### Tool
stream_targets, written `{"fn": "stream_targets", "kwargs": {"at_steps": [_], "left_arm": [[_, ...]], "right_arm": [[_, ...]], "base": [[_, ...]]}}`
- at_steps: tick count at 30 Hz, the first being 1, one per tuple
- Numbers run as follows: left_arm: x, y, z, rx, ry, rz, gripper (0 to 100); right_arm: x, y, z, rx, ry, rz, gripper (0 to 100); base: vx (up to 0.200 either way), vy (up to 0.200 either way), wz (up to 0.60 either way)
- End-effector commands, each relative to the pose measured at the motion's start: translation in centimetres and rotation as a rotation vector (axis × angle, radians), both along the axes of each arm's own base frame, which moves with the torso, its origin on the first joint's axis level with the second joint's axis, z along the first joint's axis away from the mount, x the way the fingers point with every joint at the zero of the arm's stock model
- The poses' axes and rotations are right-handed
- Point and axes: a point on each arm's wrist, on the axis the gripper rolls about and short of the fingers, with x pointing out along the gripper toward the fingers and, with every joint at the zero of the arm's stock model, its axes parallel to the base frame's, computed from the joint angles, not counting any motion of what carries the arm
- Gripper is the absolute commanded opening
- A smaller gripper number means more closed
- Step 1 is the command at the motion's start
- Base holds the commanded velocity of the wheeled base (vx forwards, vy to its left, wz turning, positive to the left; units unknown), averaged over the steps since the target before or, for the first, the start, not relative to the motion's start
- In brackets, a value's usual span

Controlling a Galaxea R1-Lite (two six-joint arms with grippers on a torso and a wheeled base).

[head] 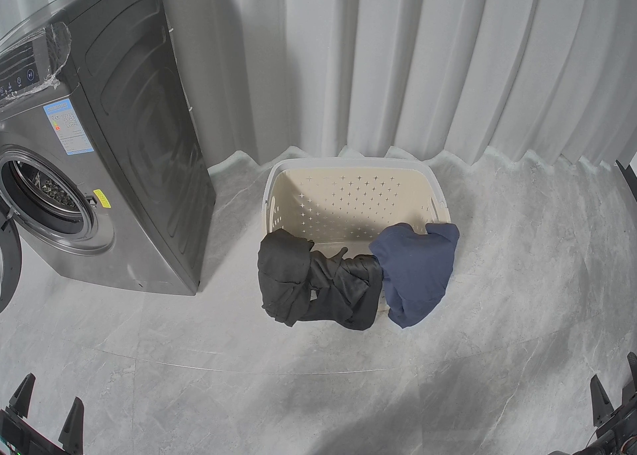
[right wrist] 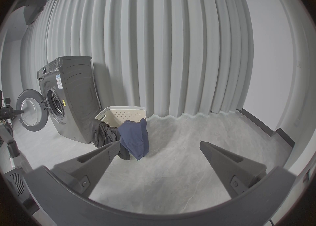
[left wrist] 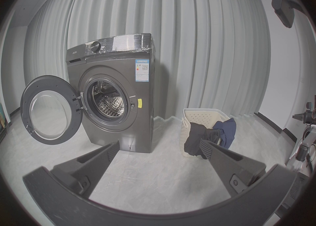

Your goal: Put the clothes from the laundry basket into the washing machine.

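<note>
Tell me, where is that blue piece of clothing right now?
In the head view the blue garment hangs over the near rim of the laundry basket, on its right side, beside the black garment.

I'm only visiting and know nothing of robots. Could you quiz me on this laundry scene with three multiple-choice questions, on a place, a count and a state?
1. Where is the laundry basket?
A. On the floor beside the washing machine.
B. On top of it.
C. Inside it.

2. How many garments hang over its rim?
A. One.
B. Four.
C. Two.

3. The machine's door is:
A. Shut.
B. Swung open.
C. Lying flat.

Answers:
1 A, it stands by the machine's side.
2 C, one black garment and one navy garment.
3 B, it hangs swung out from the opening.
</note>
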Motion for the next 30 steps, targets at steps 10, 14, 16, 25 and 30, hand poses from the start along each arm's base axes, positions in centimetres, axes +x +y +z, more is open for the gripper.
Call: {"fn": "stream_targets", "kwargs": {"at_steps": [10, 14, 16, 25, 30], "left_arm": [[0.02, 0.00, -0.48, 0.000, 0.004, 0.000, 100], [0.02, 0.00, -0.48, 0.000, 0.004, 0.002, 100], [0.02, 0.00, -0.47, 0.000, 0.002, 0.000, 100], [0.02, 0.00, -0.47, 0.000, 0.002, 0.002, 100], [0.02, 0.00, -0.48, 0.000, 0.004, 0.000, 100]], "right_arm": [[-0.05, 0.00, -0.31, 0.000, -0.006, 0.000, 100], [-0.05, 0.00, -0.31, 0.000, -0.006, 0.000, 100], [-0.05, 0.00, -0.31, 0.000, -0.006, 0.000, 100], [-0.05, 0.00, -0.31, 0.000, -0.006, 0.000, 100], [-0.05, 0.00, -0.30, 0.000, -0.008, 0.000, 100]], "base": [[0.040, 0.000, 0.00], [0.200, 0.000, 0.00], [0.200, 0.000, 0.00], [0.089, 0.000, 0.00], [0.000, 0.000, 0.00]]}}
